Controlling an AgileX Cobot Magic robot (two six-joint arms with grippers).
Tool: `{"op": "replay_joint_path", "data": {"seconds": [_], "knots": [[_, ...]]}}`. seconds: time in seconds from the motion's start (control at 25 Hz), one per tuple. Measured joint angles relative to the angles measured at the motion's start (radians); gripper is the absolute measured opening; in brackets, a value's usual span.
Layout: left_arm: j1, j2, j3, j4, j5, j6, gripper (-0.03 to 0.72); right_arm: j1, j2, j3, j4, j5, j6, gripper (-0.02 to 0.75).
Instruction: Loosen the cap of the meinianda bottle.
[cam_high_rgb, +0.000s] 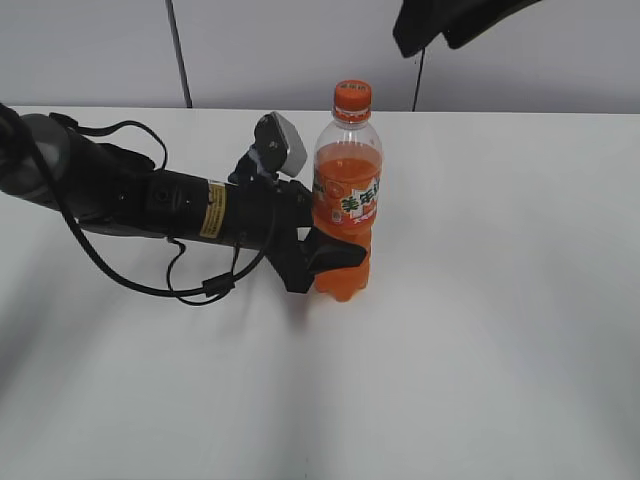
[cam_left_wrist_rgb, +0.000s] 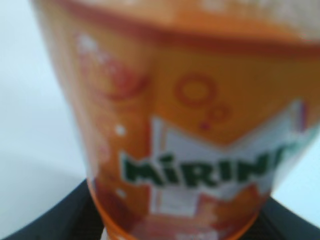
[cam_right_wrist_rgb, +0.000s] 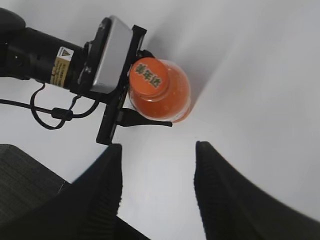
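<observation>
The meinianda bottle (cam_high_rgb: 345, 205) stands upright on the white table, full of orange drink, with its orange-green-white label facing me. Its orange cap (cam_high_rgb: 352, 97) sits on top, and the right wrist view shows the cap (cam_right_wrist_rgb: 147, 76) from above. My left gripper (cam_high_rgb: 325, 258) is shut on the bottle's lower body. In the left wrist view the blurred label (cam_left_wrist_rgb: 200, 140) fills the frame between the black fingers. My right gripper (cam_right_wrist_rgb: 157, 150) is open and empty, high above the table to the right of the bottle. Only a dark part of it (cam_high_rgb: 450, 25) shows at the exterior view's top edge.
The left arm (cam_high_rgb: 150, 200) lies low across the table's left side with a loose black cable (cam_high_rgb: 190, 285). A grey wall stands behind the table's far edge (cam_high_rgb: 500, 112).
</observation>
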Motion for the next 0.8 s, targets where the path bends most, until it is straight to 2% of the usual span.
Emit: {"op": "replay_joint_path", "data": {"seconds": [0.4,0.6,0.8], "knots": [[0.000,0.000,0.000,0.000,0.000,0.000,0.414,0.044,0.023,-0.018,-0.013,0.001,0.000,0.354],[0.000,0.000,0.000,0.000,0.000,0.000,0.414,0.078,0.060,-0.087,-0.016,0.000,-0.001,0.354],[0.000,0.000,0.000,0.000,0.000,0.000,0.414,0.083,0.093,-0.093,-0.061,0.000,-0.001,0.354]]}}
